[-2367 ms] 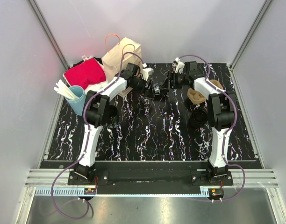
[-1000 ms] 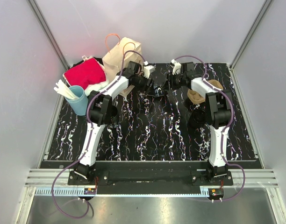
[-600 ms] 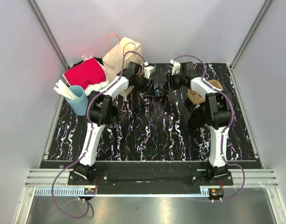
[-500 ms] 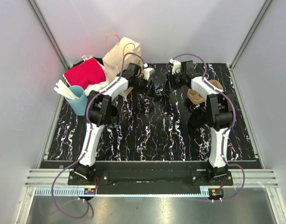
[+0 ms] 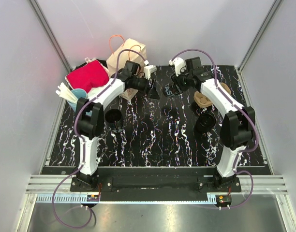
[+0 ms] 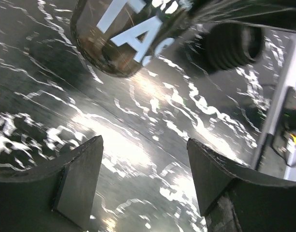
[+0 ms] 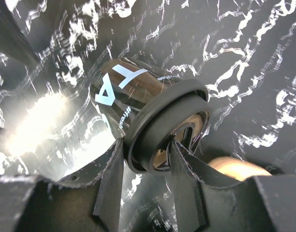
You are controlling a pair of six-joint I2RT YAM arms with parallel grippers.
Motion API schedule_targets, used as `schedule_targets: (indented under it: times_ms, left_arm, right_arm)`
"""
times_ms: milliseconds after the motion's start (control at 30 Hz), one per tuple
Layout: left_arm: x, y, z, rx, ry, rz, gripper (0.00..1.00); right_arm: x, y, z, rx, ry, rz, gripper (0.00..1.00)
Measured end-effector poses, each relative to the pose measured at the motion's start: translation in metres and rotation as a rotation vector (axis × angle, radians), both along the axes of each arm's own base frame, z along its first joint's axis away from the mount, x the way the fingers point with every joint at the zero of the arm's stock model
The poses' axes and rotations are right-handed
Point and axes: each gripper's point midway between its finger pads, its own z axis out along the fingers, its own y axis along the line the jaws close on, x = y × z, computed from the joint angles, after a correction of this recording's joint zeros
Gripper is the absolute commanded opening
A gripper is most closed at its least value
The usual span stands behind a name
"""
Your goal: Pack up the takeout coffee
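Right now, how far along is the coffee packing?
Done: the lid looks to be on the cup. In hand: the right claw grips the cup at its lid end; the left claw is open, facing the cup's base. Left: getting the cup into the bag at back left.

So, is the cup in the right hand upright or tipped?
Tipped: the cup lies sideways, its lidded end gripped by the right hand.

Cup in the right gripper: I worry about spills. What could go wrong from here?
The right gripper pinches the cup at its lid ring, so the lid may pop off or the cup slip. The cup is tilted; any contents could leak. The open left gripper is close and might bump it.
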Motion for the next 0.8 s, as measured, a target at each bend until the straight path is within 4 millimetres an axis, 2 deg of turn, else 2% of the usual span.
schedule_targets:
  times_ms: [167,367,567,700,800]
  left_arm:
    - [-0.026,0.004,0.016,-0.036,0.017,-0.039,0.73]
    - [-0.042,0.013,0.009,-0.069,0.082,-0.057,0.73]
    - [-0.042,0.033,-0.015,-0.048,0.109,-0.031,0.73]
    - [-0.050,0.037,-0.035,-0.006,0.105,-0.040,0.73]
    - [-0.054,0.038,-0.041,0.009,0.098,-0.047,0.74]
  right_arm:
    - [-0.022,-0.010,0.010,-0.147,-0.044,0.054,0.28]
    - [-0.060,-0.025,0.020,-0.252,-0.089,0.129,0.29]
    - [-0.098,-0.022,-0.008,-0.360,-0.069,0.232,0.29]
    - [-0.109,-0.020,-0.025,-0.433,-0.056,0.267,0.29]
    - [-0.112,-0.016,-0.029,-0.491,-0.076,0.292,0.30]
